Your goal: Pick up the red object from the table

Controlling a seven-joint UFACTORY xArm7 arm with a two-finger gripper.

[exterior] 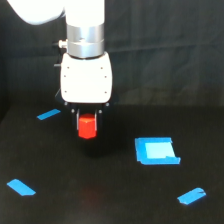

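The red object (87, 128) is a small red-orange block held between the dark fingers of my gripper (88, 120), under the white wrist housing. Its lower part sticks out below the fingertips. The block seems to hang a little above the black table (110, 200), with a dark shadow beneath it. The gripper is shut on the block.
A blue square patch (156, 150) lies on the table at the exterior view's right of the gripper. Blue tape strips lie at the back left (48, 114), front left (21, 187) and front right (191, 196). A black curtain hangs behind.
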